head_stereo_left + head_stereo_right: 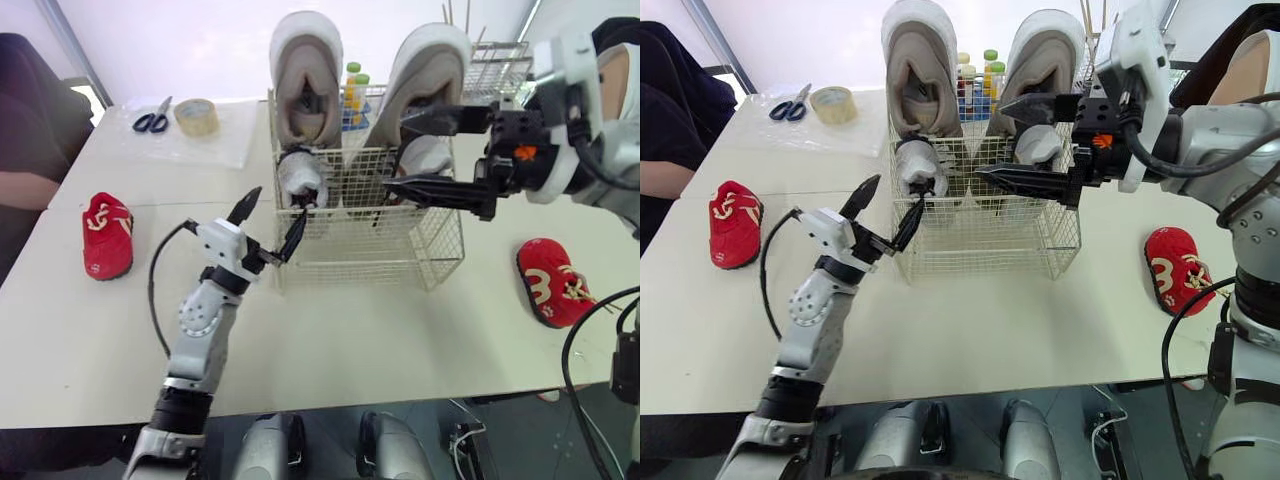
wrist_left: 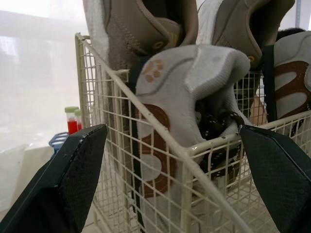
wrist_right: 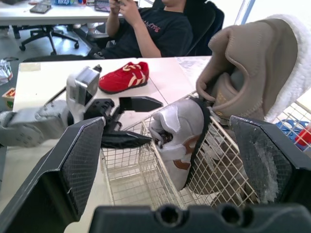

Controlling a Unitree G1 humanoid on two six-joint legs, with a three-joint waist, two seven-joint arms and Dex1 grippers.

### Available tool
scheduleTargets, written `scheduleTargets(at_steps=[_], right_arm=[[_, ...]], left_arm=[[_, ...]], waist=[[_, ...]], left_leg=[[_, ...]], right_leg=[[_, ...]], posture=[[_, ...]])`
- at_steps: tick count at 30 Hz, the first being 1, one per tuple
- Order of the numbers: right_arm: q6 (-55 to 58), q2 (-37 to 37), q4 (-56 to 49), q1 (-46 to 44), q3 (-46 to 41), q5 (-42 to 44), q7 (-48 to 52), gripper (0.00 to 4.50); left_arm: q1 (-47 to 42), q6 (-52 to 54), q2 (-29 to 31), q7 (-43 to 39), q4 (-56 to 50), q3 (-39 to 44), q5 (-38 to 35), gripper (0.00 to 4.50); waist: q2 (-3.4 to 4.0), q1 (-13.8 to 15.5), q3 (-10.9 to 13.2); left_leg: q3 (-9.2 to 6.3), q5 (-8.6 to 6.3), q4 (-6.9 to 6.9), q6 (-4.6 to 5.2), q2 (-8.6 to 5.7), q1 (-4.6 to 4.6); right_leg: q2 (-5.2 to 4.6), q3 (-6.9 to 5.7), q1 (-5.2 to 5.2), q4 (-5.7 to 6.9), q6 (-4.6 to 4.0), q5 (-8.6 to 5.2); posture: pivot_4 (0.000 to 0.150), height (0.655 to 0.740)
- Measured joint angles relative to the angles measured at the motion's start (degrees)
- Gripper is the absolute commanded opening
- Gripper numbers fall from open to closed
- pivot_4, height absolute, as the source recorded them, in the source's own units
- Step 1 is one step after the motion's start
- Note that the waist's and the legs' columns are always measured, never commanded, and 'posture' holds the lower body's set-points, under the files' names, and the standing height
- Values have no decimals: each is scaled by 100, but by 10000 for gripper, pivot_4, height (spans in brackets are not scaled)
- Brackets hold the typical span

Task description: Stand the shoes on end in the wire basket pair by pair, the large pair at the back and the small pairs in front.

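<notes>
The white tabletop (image 1: pixel 330 350) carries the wire basket (image 1: pixel 400 250) at its middle. The large tan pair (image 1: pixel 305 70) stands upright along the basket's back wall, with two small grey shoes (image 1: pixel 300 178) in front. One red shoe (image 1: pixel 106 235) lies near the left edge and another red shoe (image 1: pixel 553 282) near the right edge. Scissors (image 1: pixel 152 120) and a tape roll (image 1: pixel 197 116) sit by the far edge. Both pincers gape wide and hold nothing: the left pincer (image 1: pixel 281 202) at the basket's front-left corner, the right pincer (image 1: pixel 394 153) over its right half. A person (image 3: pixel 146 29) sits past the left edge.
</notes>
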Motion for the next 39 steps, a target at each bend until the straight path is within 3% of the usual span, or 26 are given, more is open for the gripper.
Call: scheduleTargets(at_steps=[6, 10, 16, 19, 24, 30, 39], right_arm=[[-97, 8, 66, 21, 10, -68, 147, 45000], [-112, -34, 143, 178, -24, -114, 232, 45000], [142, -677, 131, 822, -720, -29, 255, 45000], [338, -1130, -5, 1043, -1142, 6, 177, 45000], [1148, -1636, -284, 1396, -2029, 245, -300, 45000], [1981, -1584, -451, 2790, -3135, -227, -1167, 45000], [2112, 99, -1140, 4605, -3678, -1154, -2481, 45000]], left_arm=[[27, 1489, 775, -176, -1048, 543, -1222, 44695], [-97, 2689, 1338, -235, -1494, 1075, -2571, 44695], [-697, 4500, 2792, -523, -1614, 1907, -4903, 44695], [-1038, 5093, 3291, -820, -1555, 2053, -5587, 44695], [-2011, 5762, 3623, -1486, -1125, 1839, -5924, 44695], [-2694, 6000, 3312, -2317, -676, 1221, -5652, 44695], [-2864, 6063, 2900, -2861, -433, 904, -5014, 44695]], waist=[[-11, -89, 33], [-15, -76, 55], [-43, -66, 103], [-36, -70, 113], [-38, -64, 124], [-45, -59, 123], [-44, -72, 122]], left_leg=[[-1, -12, -2, 19, 4, 1], [-1, 6, -1, -11, 3, 1], [2, 10, -2, -17, -2, 0], [8, 10, -2, -18, -1, 5], [10, 14, -4, -28, 2, 10], [21, 16, -4, -26, 0, 12], [9, 36, -9, -58, 18, 18]], right_leg=[[5, -1, 0, 3, -9, -6], [7, -1, 0, 8, -6, -5], [8, 2, 1, 10, 16, -1], [10, 4, 3, 11, 23, -4], [17, 5, 4, 14, 23, -6], [17, 13, 7, 14, 26, -4], [47, 20, 8, 23, 32, -6]], posture=[[1500, 7400], [1500, 7400], [1500, 7400], [1500, 7400], [1500, 7400], [1500, 7400], [1500, 7400]])
